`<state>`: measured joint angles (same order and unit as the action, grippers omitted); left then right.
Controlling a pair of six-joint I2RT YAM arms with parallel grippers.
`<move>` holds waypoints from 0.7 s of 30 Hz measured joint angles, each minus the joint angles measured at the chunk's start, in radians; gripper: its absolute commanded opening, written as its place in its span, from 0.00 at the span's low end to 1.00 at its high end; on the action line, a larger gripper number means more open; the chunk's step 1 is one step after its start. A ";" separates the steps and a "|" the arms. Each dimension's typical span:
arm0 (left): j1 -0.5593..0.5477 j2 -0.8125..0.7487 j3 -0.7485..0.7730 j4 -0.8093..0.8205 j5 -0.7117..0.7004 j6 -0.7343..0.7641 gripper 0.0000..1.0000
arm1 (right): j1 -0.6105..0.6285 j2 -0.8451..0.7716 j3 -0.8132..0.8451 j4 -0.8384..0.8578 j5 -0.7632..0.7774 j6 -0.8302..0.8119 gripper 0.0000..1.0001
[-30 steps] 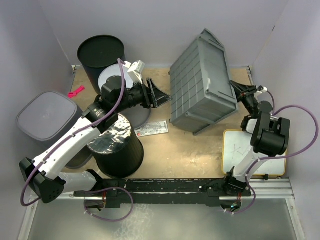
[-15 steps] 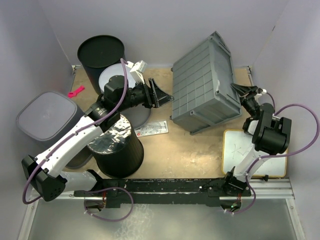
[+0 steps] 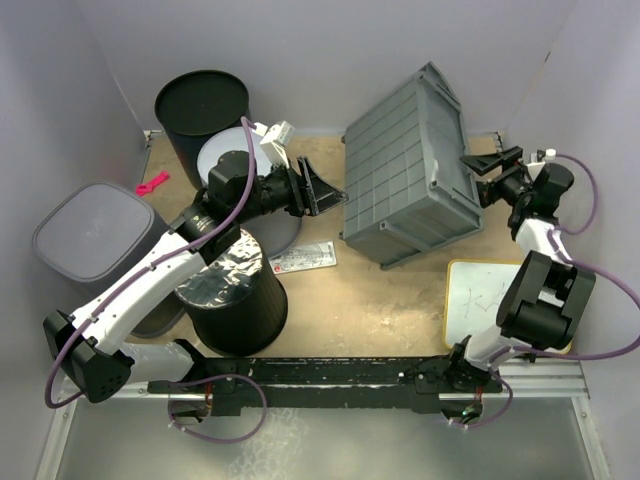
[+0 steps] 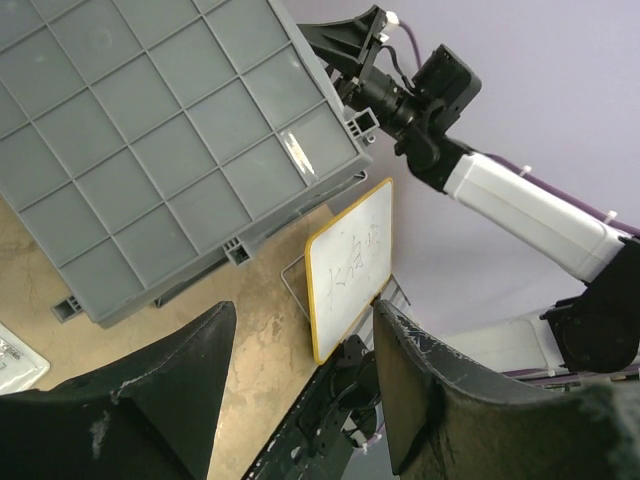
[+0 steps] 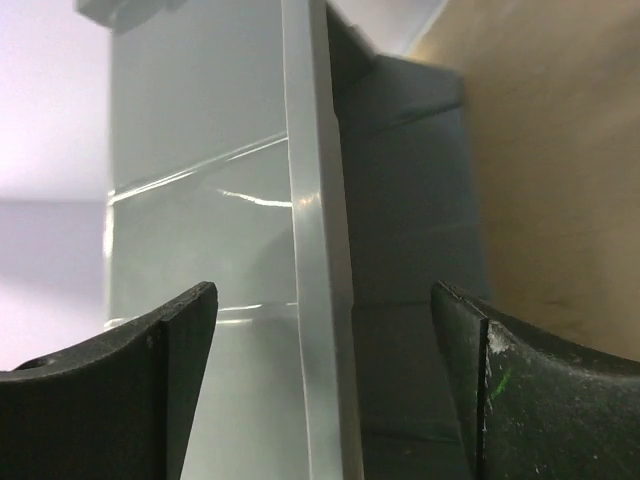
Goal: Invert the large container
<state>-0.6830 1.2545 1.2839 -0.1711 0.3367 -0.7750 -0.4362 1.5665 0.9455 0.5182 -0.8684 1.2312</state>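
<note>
The large container [image 3: 405, 165], a grey crate, lies tilted at the back right with its gridded bottom facing left. That grid [image 4: 170, 130] fills the upper left of the left wrist view. My left gripper [image 3: 325, 193] hangs open just left of the crate, apart from it, and its fingers [image 4: 300, 390] hold nothing. My right gripper [image 3: 490, 165] is open at the crate's right side. In the right wrist view the crate's rim [image 5: 320, 250] runs between the spread right gripper [image 5: 325, 380] fingers, and neither pad touches it.
A black bin [image 3: 200, 105] stands at the back left. A second, lined black bin [image 3: 232, 290] sits under my left arm. A grey lidded box [image 3: 92, 235] is at far left. A whiteboard [image 3: 480, 300] lies near right, a card [image 3: 302, 258] mid-table, and a pink clip [image 3: 153, 182] at the left.
My right gripper opened, let go of the crate's rim and drew back to the right. The crate tipped a little further and now rests still. The left arm stayed put.
</note>
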 measured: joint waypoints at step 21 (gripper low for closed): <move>0.000 0.002 0.006 -0.029 -0.018 0.010 0.61 | -0.001 -0.085 0.231 -0.738 0.420 -0.620 1.00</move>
<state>-0.6834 1.2560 1.2900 -0.2005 0.3191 -0.7650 -0.4370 1.4815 1.1763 -0.2199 -0.4484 0.6109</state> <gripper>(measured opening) 0.577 0.994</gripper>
